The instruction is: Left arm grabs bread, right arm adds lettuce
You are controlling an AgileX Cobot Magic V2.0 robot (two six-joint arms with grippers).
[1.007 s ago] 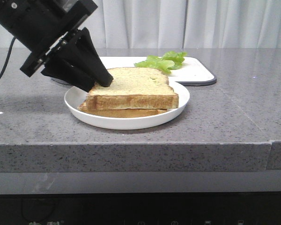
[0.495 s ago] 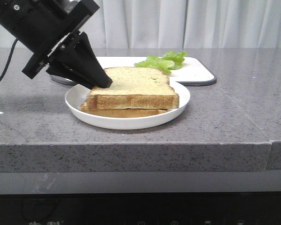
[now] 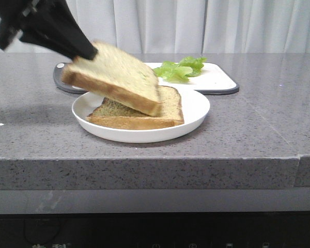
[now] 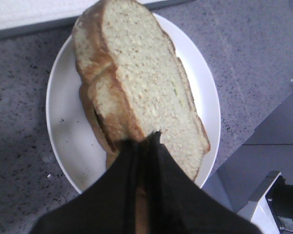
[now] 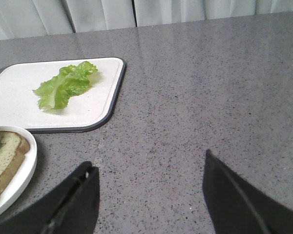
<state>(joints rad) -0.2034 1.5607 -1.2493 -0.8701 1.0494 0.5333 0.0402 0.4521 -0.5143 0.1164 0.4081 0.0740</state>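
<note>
My left gripper [image 3: 88, 51] is shut on the left corner of the bread [image 3: 113, 77], a thick pale slice with brown crust. It holds the slice tilted above the white plate [image 3: 196, 111], the far end hanging low over a thinner, darker slice [image 3: 165, 108] on the plate. In the left wrist view the jaws [image 4: 144, 141] pinch the bread [image 4: 146, 83] by its edge. The lettuce [image 3: 178, 68] lies on the white cutting board [image 3: 217, 77] behind the plate, also seen in the right wrist view [image 5: 63, 85]. My right gripper [image 5: 149, 168] is open and empty over bare counter, to the right of the plate.
The grey stone counter [image 3: 258, 119] stretches right of the plate, with its front edge close below. The board has a dark rim [image 5: 115, 97]. White curtains hang behind.
My left gripper has lifted up and to the left with the bread, raising the thick slice off the lower slice and tilting it. The lower slice now shows.
</note>
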